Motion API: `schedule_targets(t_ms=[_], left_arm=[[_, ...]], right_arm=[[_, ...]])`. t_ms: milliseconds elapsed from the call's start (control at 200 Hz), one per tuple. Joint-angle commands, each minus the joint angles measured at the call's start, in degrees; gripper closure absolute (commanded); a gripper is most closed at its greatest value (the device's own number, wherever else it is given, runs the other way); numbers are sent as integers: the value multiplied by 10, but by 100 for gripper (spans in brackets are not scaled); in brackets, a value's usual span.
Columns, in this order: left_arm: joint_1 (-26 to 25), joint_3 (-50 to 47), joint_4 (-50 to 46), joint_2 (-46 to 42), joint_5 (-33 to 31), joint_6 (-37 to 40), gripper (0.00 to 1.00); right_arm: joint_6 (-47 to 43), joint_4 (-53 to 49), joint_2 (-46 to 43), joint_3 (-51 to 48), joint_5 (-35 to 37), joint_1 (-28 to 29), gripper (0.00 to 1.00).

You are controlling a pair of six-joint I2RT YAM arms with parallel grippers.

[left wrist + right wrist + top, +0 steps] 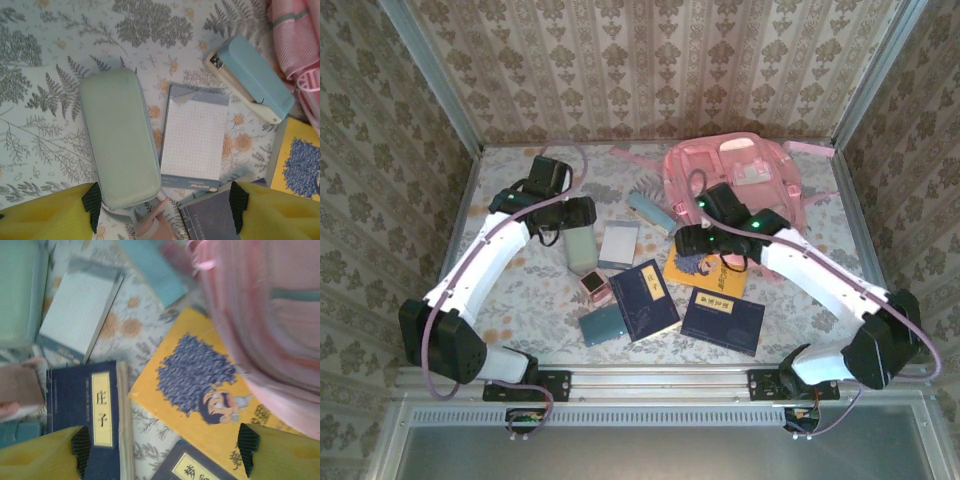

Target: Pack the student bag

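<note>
The left gripper stands open, its yellow fingers wide apart above a green pouch and a notepad lying side by side on the bench, with a blue stapler beyond them. We find the bag at the far right of the bench, well apart from that gripper. The right gripper is open too, holding nothing, and hovers just beside the bag's near left edge, over a yellow book whose far side meets the pink fabric; whether it is tucked under, we cannot tell. From above we see most of the bag, pockets upward; the right wrist view gives us the cartoon face on the yellow cover and a navy book beside it.
</note>
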Motion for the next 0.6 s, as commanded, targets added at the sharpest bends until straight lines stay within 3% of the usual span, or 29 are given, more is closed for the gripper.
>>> schedule_targets(t_ms=[0,115,255,400,595], left_arm=[[21,-19,-18,-28,-22,-33,28],[63,-41,-28,-72,-42,-71,28],[123,-90,-25,-150,-76,-119,27],[162,-132,-37,-204,-106,-153,23],[170,-148,-38,-233,-105,-163,23]], right_arm=[[-25,-14,59,50,-15,88,18],[-19,-16,133,116,-3,160,10],[-25,-44,248,232,20,220,8],[-29,-81,358,342,41,253,6],[-20,-119,450,422,77,261,6]])
